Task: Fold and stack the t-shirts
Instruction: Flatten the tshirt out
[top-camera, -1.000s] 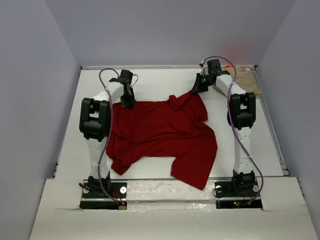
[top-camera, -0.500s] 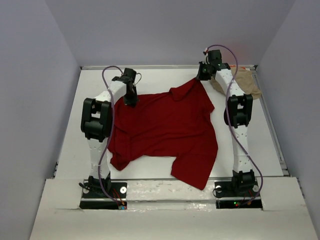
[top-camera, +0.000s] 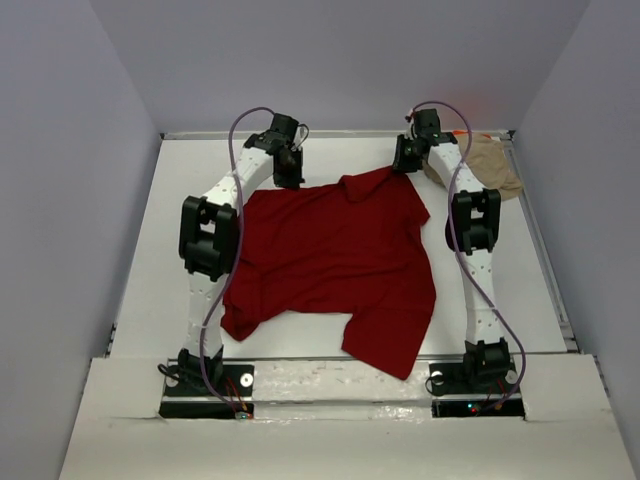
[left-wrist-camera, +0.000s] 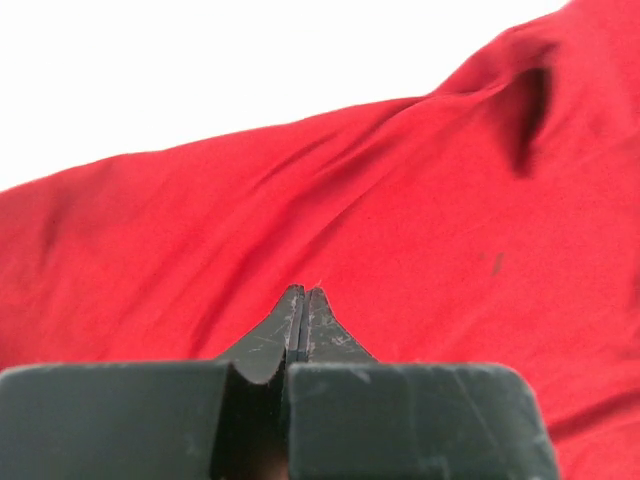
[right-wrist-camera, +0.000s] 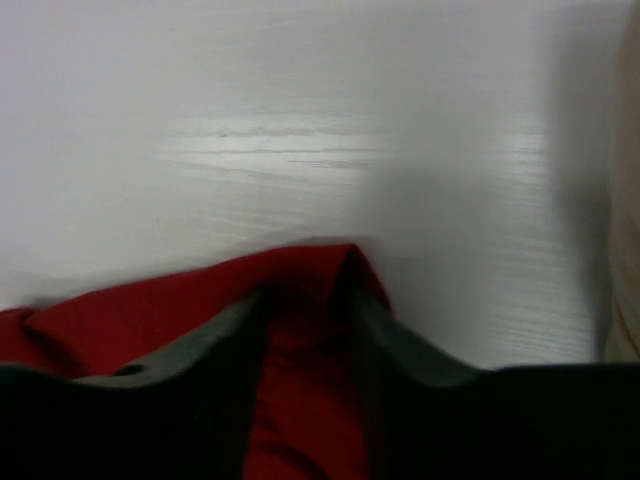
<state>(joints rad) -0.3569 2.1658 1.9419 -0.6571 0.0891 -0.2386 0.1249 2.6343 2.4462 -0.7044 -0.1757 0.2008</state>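
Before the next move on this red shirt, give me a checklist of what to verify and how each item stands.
1. Left gripper hold: jaws shut, but empty above the dark red t-shirt, so it is not pinched. Not ok.
2. Right gripper hold: jaws parted, with the shirt's far right corner lying between them. Not ok for pulling.
3. Shirt flat: the far edge is spread between the arms, but the near hem and sleeve are rumpled. Not ok.
4. Tan t-shirt out of the way: it lies apart at the far right corner. Ok.
5. Near hem on the table: it reaches the near edge, and any overhang is unclear. Cannot tell.
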